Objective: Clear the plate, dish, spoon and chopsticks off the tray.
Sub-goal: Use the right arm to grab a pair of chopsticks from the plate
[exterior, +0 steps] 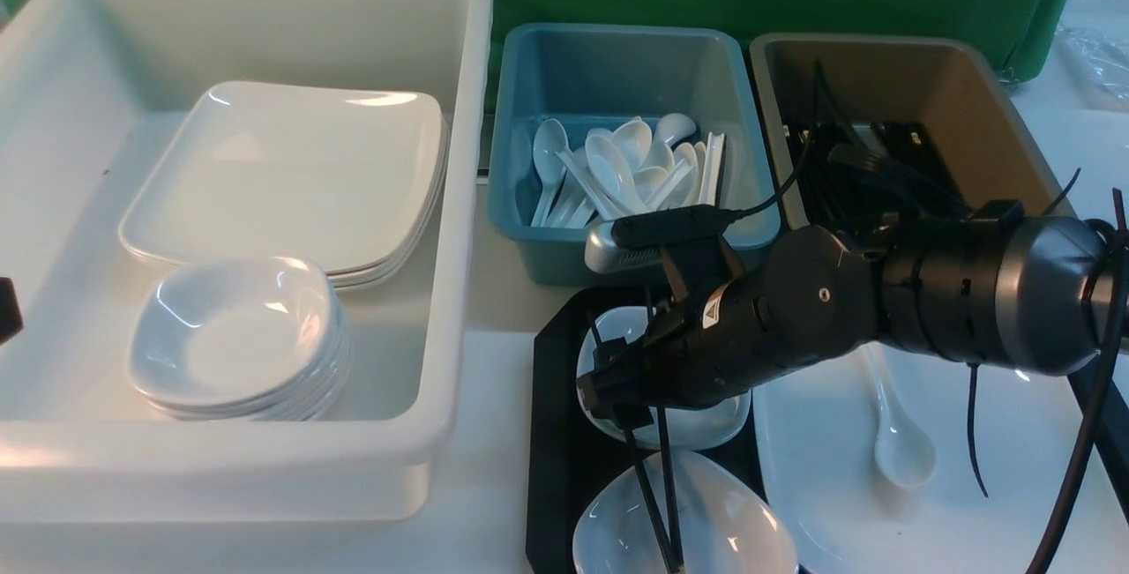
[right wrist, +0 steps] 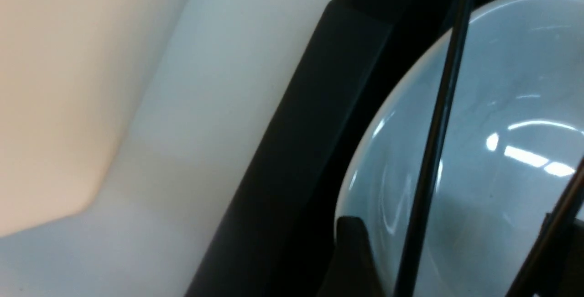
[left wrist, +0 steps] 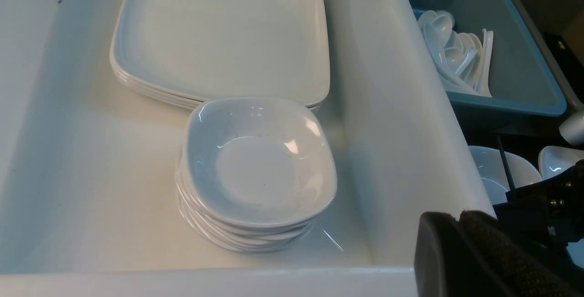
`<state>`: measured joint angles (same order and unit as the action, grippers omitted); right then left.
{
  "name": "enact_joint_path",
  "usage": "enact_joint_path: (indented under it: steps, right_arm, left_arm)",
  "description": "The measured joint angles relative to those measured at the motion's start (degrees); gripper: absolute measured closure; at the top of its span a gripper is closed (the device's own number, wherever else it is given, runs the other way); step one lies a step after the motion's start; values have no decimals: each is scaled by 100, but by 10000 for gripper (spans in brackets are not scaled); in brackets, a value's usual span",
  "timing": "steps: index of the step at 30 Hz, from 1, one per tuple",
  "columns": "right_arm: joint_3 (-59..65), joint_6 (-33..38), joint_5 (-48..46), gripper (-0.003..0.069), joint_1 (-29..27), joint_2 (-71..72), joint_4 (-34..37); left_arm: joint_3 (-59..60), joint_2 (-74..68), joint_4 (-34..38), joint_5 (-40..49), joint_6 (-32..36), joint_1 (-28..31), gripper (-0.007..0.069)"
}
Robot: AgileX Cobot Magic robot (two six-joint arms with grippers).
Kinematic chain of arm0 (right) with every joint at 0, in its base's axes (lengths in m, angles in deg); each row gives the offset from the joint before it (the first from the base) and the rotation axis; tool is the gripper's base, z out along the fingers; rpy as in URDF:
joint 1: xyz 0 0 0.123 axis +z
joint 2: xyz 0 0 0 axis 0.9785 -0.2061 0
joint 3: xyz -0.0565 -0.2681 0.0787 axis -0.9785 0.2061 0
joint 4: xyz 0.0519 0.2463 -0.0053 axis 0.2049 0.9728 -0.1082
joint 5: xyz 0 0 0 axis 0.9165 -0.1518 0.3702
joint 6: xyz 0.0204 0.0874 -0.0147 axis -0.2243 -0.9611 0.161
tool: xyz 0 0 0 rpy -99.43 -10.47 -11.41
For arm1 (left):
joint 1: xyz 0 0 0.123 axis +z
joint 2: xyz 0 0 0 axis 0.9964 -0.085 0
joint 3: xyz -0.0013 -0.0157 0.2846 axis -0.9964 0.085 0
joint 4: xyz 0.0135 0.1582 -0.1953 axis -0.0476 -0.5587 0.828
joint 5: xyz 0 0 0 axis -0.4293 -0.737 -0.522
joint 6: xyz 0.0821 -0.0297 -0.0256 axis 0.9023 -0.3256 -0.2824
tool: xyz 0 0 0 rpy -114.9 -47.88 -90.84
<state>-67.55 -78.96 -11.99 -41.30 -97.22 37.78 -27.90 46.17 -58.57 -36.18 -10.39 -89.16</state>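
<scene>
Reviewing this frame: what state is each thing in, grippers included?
Chopsticks: lying across the small bowls.
Small bowls: upright on the tray.
Spoon: lying on the plate.
Plate: flat on the tray, untouched.
Tray: not cleared.
Right gripper: open, straddling the chopsticks.
Left gripper: shut, empty.
</scene>
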Motion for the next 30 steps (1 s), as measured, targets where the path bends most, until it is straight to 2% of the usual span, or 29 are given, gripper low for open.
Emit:
enact_joint_path:
  steps: [2,3,5,7,10,17,30]
  right_arm:
    - [-5,0,6,209,0,0,0]
    - [-5,0,19,263,0,-2,0]
    - [-5,0,51,321,0,-2,0]
    - [-5,0,91,347,0,-2,0]
    - [-5,0,149,329,0,-2,0]
    - [-5,0,241,228,0,-2,0]
    - [-5,0,399,218,0,-121,5]
  left_arm:
    - [0,0,0,0,0,0,608]
    - [0,0,0,0,7,0,608]
    - [0,0,0,0,7,0,608]
    - [0,0,0,0,22,0,608]
    - [0,0,0,0,68,0,608]
    - [0,0,0,0,140,0,608]
    - [0,0,0,-52,146,0,608]
